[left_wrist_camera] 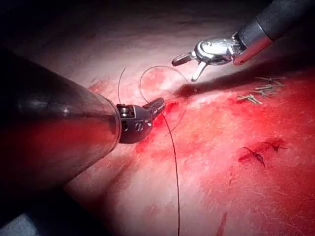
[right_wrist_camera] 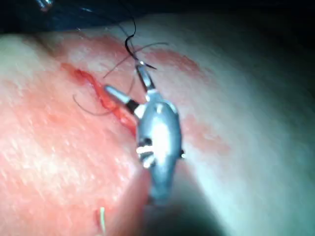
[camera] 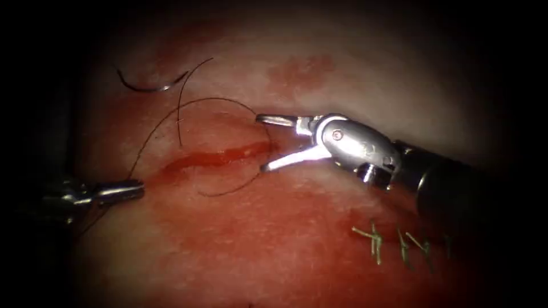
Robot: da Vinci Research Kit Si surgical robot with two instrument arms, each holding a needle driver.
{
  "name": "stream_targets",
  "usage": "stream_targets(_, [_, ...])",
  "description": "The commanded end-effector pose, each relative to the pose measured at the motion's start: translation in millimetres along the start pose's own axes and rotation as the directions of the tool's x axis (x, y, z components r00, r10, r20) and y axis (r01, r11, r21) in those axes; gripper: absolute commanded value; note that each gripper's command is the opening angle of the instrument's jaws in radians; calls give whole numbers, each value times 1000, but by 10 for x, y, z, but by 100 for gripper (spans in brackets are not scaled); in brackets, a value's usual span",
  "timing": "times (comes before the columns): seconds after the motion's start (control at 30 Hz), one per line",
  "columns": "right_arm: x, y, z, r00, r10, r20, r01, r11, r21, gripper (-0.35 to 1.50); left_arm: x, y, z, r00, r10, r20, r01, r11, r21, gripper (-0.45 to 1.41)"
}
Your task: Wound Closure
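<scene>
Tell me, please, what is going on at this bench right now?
Two needle drivers are working on a cut in the tissue. The left end effector is shut on the thread, left of the cut. The right end effector is open and holds nothing, its jaws spread over the cut's right end. The needle lies free on the tissue above and left of the cut, not in it. The thread loops across the cut. Cut ends of thread lie at the lower right.

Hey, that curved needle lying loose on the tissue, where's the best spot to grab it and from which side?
Probably the needle at mid-curve, coming from above: it lies flat on the tissue, upper left of the cut, bowed downward, both ends up, free. The right tool, jaws open, holds nothing; the left tool grips thread.
</scene>
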Motion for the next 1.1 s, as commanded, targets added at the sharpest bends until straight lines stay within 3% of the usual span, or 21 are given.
stream_targets(0.03, [-1, 10, -1, 1000, 0, -9, 0, 1000, -1, 145, -2, 2, 6, 1000, 1, -6, -1, 1000, 0, -45])
stream_targets(0.13, [1, 20, -10, 999, 12, -35, -13, 999, -33, 146, -2, 3, 4, 1000, 3, -9, -3, 1000, 0, -45])
stream_targets(0.27, [-4, 35, -15, 1000, -26, -2, 26, 993, -115, 145, 2, 2, 2, 1000, 4, -24, -4, 1000, 0, -45])
stream_targets(0.3, [-9, 38, -14, 1000, -27, 2, 27, 993, -115, 128, 4, 2, 1, 1000, 4, -26, -4, 1000, 1, -45])
stream_targets(0.37, [-15, 46, -12, 999, -26, 29, 29, 996, -89, 9, 6, 1, 1, 1000, 4, -30, -4, 1000, 1, -45])
stream_targets(0.4, [-18, 50, -11, 999, -26, 32, 29, 995, -94, -35, 7, 1, 0, 999, 4, -33, -4, 1000, 1, -45])
stream_targets(0.63, [-67, 49, 37, 997, -27, 72, 31, 998, -57, -35, 8, 0, 5, 996, -2, -86, 2, 1000, 2, -45])
stream_targets(0.73, [-75, 44, 50, 998, -14, 57, 16, 999, -43, -35, 6, -1, 7, 996, -15, -86, 15, 1000, 1, -45])
stream_targets(0.8, [-77, 36, 66, 999, -4, 36, 5, 1000, -20, -35, 1, 0, 15, 995, -46, -89, 46, 999, 0, -45])
stream_targets(1.1, [-59, 26, 84, 999, 7, -40, -6, 1000, 7, -35, -32, 10, 50, 993, -104, -50, 104, 995, 6, -45])
